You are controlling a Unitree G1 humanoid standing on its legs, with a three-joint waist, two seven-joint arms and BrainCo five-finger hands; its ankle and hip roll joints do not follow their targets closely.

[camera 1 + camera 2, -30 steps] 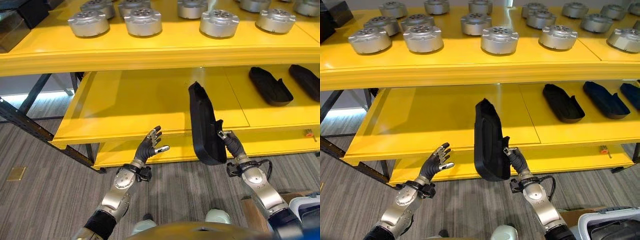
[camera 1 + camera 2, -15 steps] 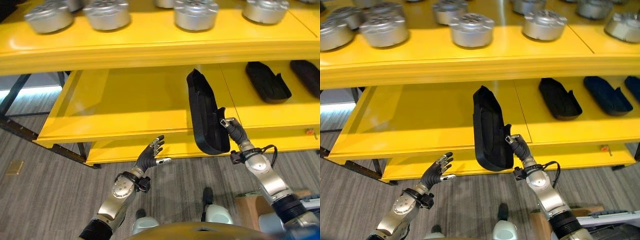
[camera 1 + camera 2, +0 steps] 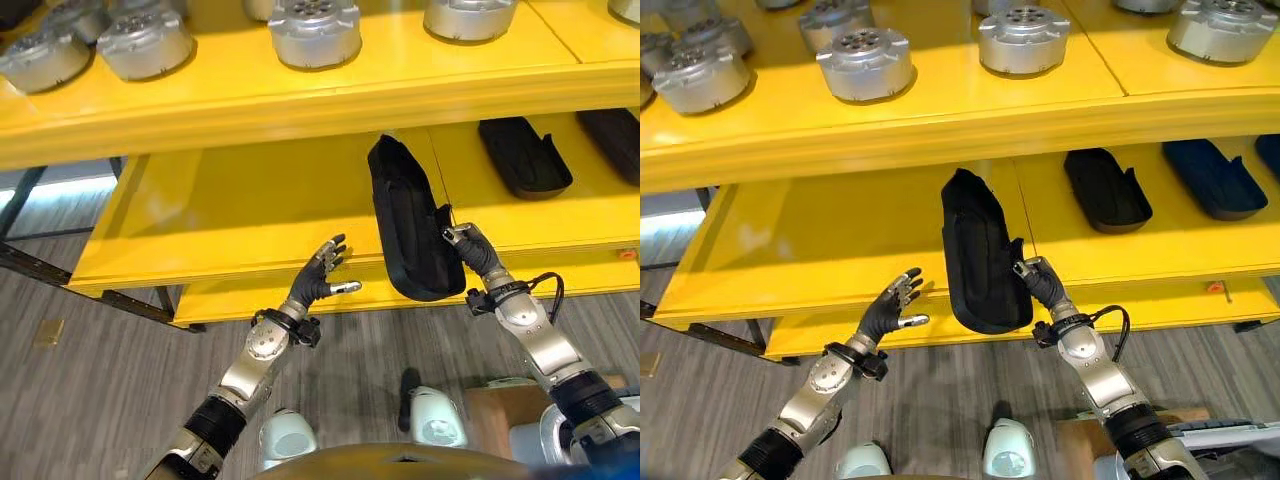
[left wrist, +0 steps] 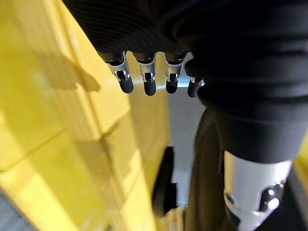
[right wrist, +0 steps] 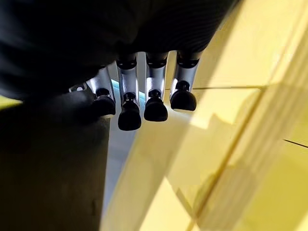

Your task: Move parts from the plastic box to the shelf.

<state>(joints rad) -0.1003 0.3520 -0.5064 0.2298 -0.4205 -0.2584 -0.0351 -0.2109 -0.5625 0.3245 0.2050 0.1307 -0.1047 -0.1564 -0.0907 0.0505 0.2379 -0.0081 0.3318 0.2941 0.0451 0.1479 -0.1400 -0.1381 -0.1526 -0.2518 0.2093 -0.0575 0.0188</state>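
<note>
One black moulded part (image 3: 408, 232) is clamped in your right hand (image 3: 470, 251), its far end over the lower yellow shelf (image 3: 250, 215) (ready to slide in); left hand (image 3: 318, 283) hovers, fingers spread.

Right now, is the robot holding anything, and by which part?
Its right hand grips the long black part by its near right edge. The left hand holds nothing.

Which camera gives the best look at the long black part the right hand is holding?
The right eye view: the whole black part shows, far end over the lower shelf, the right hand gripping its edge. The left eye view shows nearly the same. Both wrist views show a dark close-up.
</note>
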